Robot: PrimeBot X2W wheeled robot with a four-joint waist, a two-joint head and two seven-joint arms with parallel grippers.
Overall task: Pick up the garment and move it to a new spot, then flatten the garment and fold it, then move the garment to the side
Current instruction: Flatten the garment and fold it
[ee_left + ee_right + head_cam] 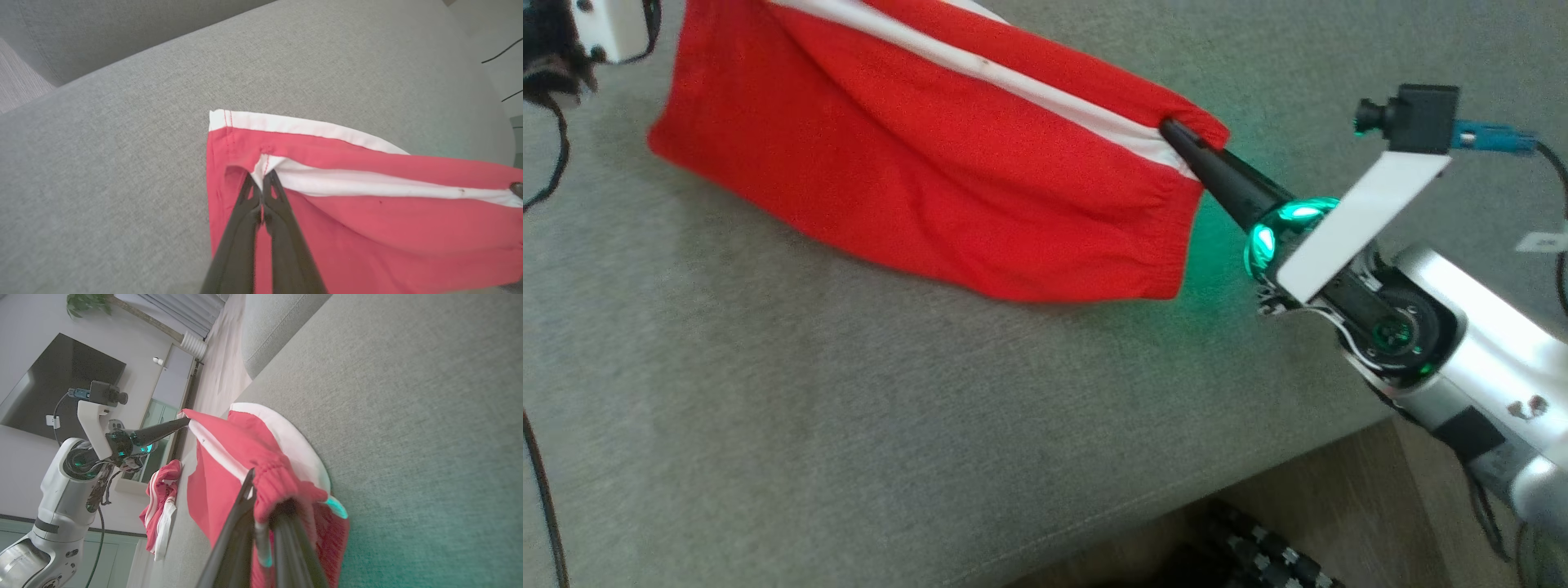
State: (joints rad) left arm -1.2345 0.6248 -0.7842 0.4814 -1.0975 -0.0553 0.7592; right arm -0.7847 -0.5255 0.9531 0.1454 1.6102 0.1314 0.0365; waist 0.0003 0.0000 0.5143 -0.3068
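Observation:
The garment (931, 163) is a pair of red shorts with white side stripes, stretched between my two grippers above a grey sofa cushion (849, 425). Its lower edge sags down onto the cushion. My right gripper (1176, 131) is shut on the gathered elastic waistband at the garment's right end (278, 477). My left gripper (261, 179) is shut on the hem corner of the garment (367, 228), where the white stripe meets the red cloth. From the right wrist view, the left gripper (186, 421) pinches the garment's far corner (229, 457).
The cushion's front edge runs across the lower right, with wooden floor (1339, 506) and a black-and-white patterned object (1258, 555) below it. A second red-and-white garment (161, 506) lies further along the sofa. A back cushion (102, 32) rises behind. Black cables (547, 163) hang at left.

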